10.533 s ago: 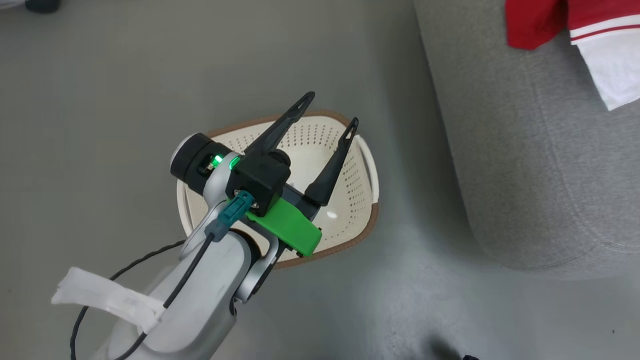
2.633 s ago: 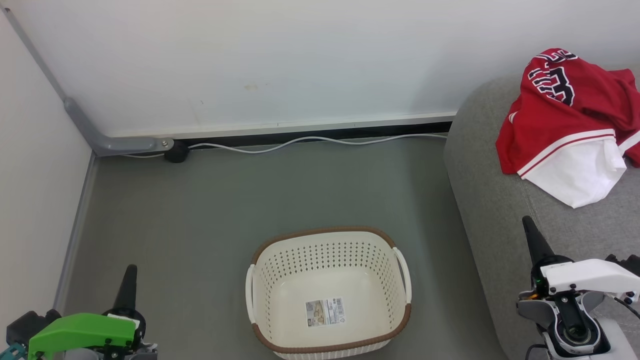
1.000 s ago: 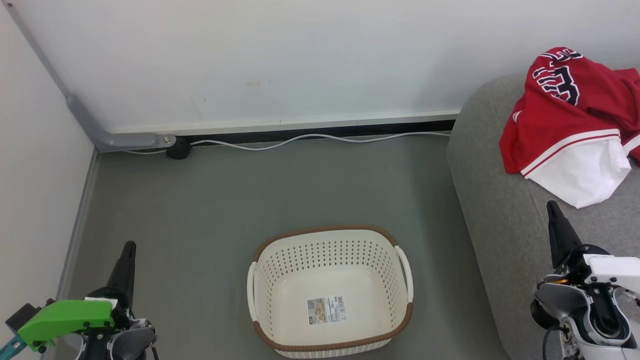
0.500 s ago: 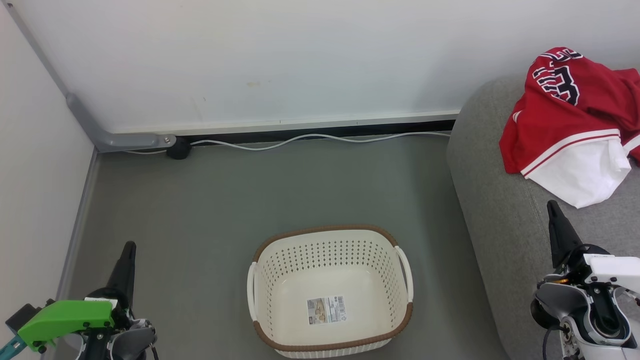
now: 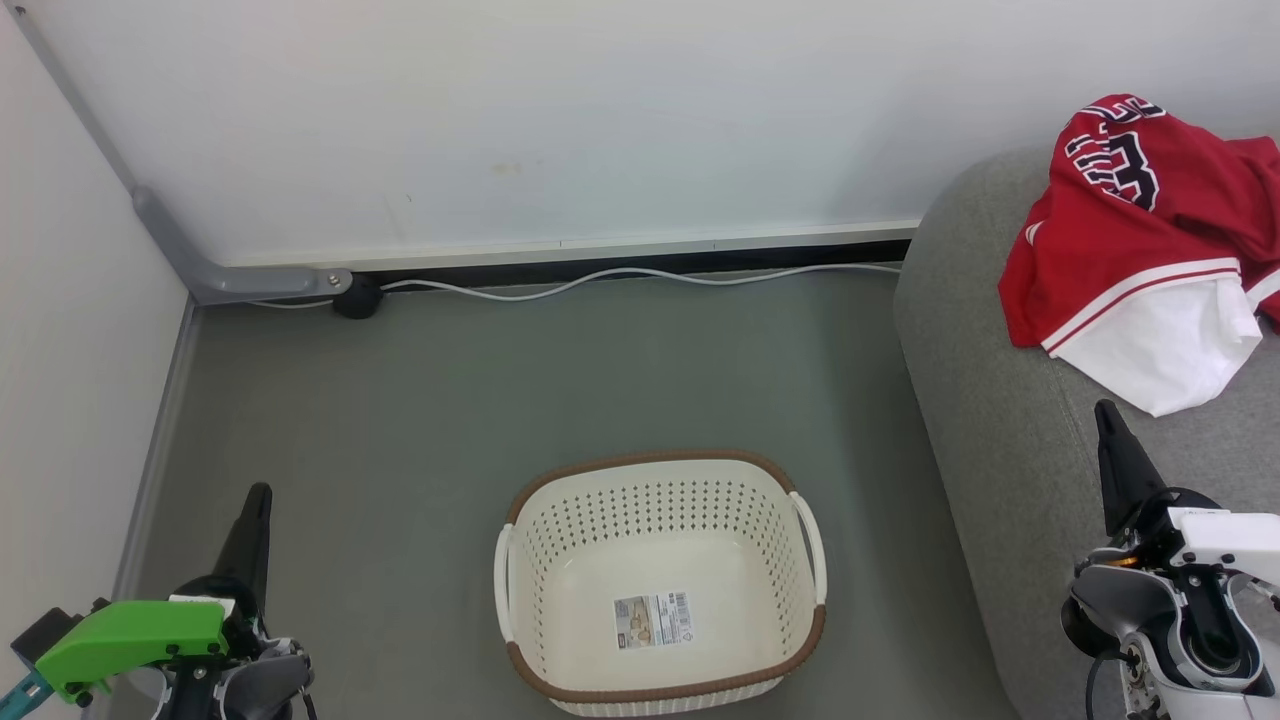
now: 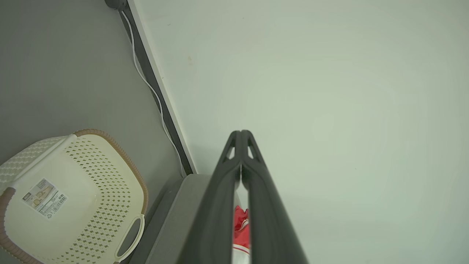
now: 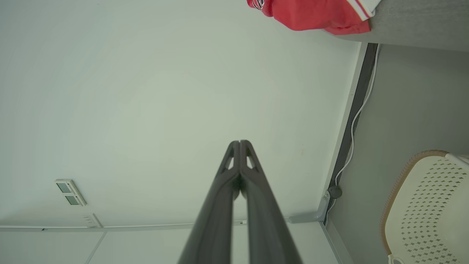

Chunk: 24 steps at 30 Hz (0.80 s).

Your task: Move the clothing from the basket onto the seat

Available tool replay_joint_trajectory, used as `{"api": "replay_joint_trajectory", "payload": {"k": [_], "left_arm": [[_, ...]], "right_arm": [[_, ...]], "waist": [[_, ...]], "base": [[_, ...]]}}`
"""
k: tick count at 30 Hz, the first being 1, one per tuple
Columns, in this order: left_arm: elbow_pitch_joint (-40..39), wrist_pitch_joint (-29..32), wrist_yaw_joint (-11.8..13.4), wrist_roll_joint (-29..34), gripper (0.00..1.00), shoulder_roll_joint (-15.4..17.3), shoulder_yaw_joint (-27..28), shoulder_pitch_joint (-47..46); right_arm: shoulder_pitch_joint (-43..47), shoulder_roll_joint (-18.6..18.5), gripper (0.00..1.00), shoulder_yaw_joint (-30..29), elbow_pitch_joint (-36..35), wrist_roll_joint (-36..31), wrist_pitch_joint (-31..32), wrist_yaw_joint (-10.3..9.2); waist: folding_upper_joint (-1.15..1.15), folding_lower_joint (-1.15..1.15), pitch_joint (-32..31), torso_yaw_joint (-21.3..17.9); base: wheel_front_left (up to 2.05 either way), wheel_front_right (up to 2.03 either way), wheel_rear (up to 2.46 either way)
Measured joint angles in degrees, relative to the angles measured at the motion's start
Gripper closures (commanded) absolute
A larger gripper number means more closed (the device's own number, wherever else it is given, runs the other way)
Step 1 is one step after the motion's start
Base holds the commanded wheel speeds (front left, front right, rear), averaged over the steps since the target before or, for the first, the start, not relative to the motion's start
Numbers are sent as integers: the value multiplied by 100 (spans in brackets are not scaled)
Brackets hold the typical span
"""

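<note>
I see the plain white wall (image 5: 600,120) across the back and the flat grey floor (image 5: 450,400) below it. The large grey woven-fabric sofa (image 5: 1000,400), with rounded edges, takes the right side of the head view. The red basketball clothing (image 5: 1130,230), with black white-edged numerals, striped trim and a white fabric part, lies heaped on the sofa seat at the wall end, well apart from the basket. The cream perforated plastic laundry basket (image 5: 650,500), with a brown woven-look rim and white side handles, stands upright on the floor near the sofa's front, and its bare bottom is visible. The left gripper (image 5: 257,495) is at lower left over the floor, and its long dark fingers are pressed together tip to tip with nothing between them; the left wrist view (image 6: 241,132) agrees. The right gripper (image 5: 1103,410) is at lower right over the sofa edge, fingers likewise pressed together and gripping nothing, clear of the clothing. A thin white cable (image 5: 600,278) runs along the foot of the wall. A small barcode sticker (image 5: 652,621) sits on the basket's bottom.
</note>
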Motion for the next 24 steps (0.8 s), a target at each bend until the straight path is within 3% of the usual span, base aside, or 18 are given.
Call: {"api": "replay_joint_trajectory", "payload": {"k": [24], "left_arm": [[2,1,0,0,100,-1,4,0]], "right_arm": [[-1,2,100,-4,-11,-1,1,0]], "waist": [[0,0,0,0]], "base": [[0,0,0]]}}
